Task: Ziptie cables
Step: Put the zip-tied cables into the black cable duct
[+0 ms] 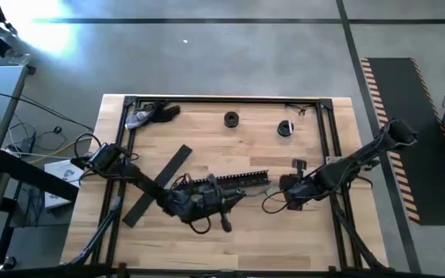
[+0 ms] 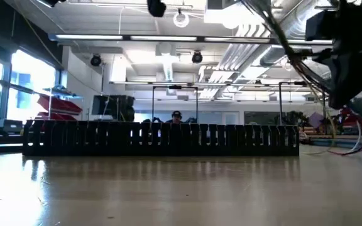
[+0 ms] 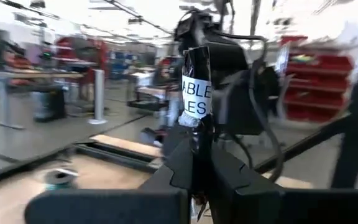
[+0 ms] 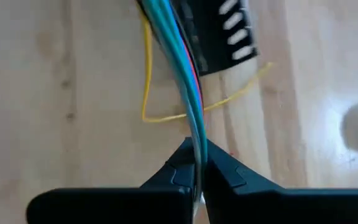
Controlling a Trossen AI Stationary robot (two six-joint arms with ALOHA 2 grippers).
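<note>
I see the pale wooden table [image 1: 284, 232] in an open workshop room — my right gripper [image 4: 197, 163] clenched on the cables [image 4: 182, 68] beside the black channel [image 1: 242, 179]; left gripper [image 3: 197, 171] clamps a labelled black bundle [image 3: 196, 87].

Grey concrete floor [image 1: 246, 62], striped mat [image 1: 408, 139], bright ceiling lights [image 2: 181, 19] overhead
</note>
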